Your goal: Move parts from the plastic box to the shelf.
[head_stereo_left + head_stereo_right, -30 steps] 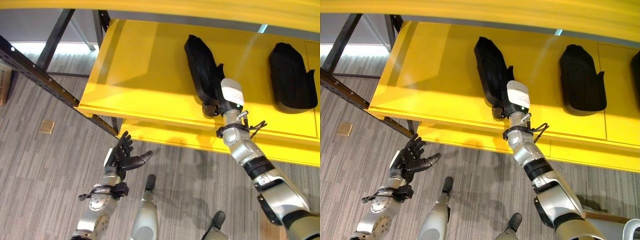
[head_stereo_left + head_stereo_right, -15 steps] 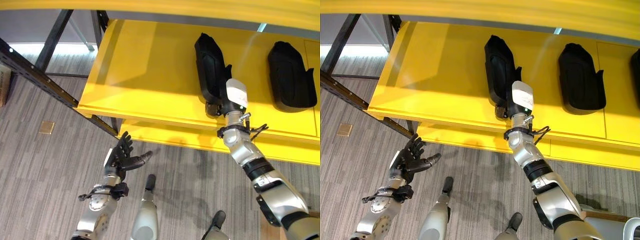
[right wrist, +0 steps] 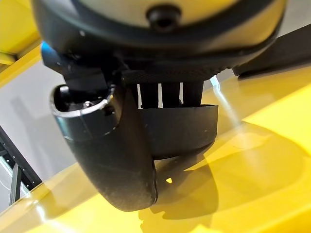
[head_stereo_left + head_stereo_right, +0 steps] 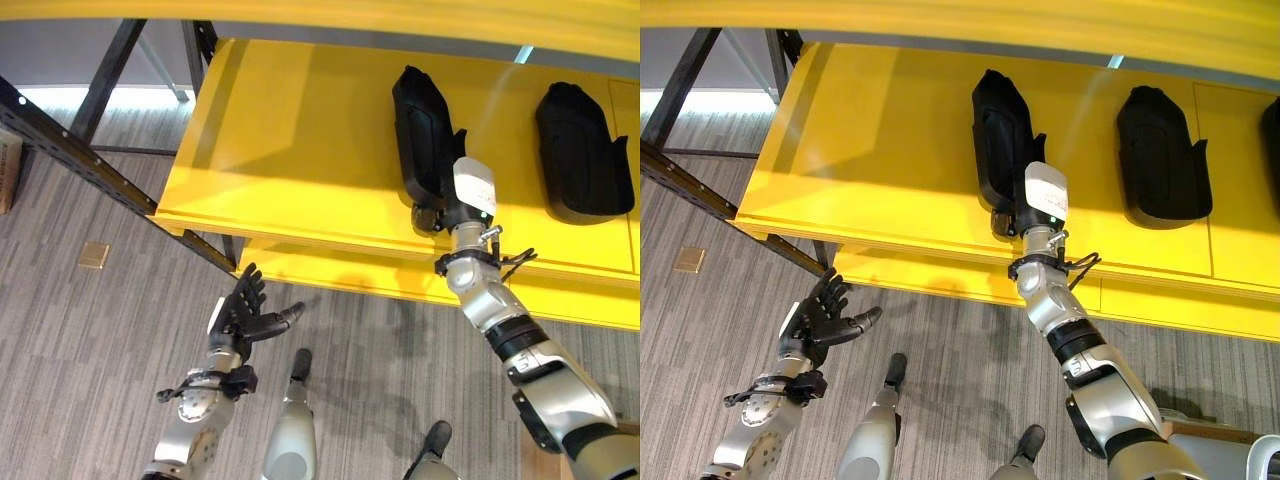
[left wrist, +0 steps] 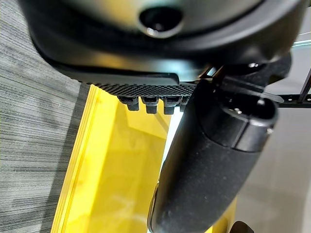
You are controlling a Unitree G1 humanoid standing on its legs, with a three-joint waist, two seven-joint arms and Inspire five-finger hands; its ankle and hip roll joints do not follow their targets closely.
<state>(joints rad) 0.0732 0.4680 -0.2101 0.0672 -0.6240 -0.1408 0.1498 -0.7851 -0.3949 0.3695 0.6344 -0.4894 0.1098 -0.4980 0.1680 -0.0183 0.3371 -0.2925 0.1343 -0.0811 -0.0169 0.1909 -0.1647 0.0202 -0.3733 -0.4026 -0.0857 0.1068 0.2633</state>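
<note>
My right hand (image 4: 452, 203) grips the near end of a black part (image 4: 424, 135), pinching it flat on the yellow shelf (image 4: 280, 150). Another part (image 4: 580, 150) lies well apart. My left hand (image 4: 243, 315) hangs over the floor, fingers spread, holding nothing.

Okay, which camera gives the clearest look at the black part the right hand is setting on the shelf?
The left eye view: the black part lies whole on the yellow shelf, with the right hand at its near end. The right eye view matches. The right wrist view shows just its near edge, close up.
</note>
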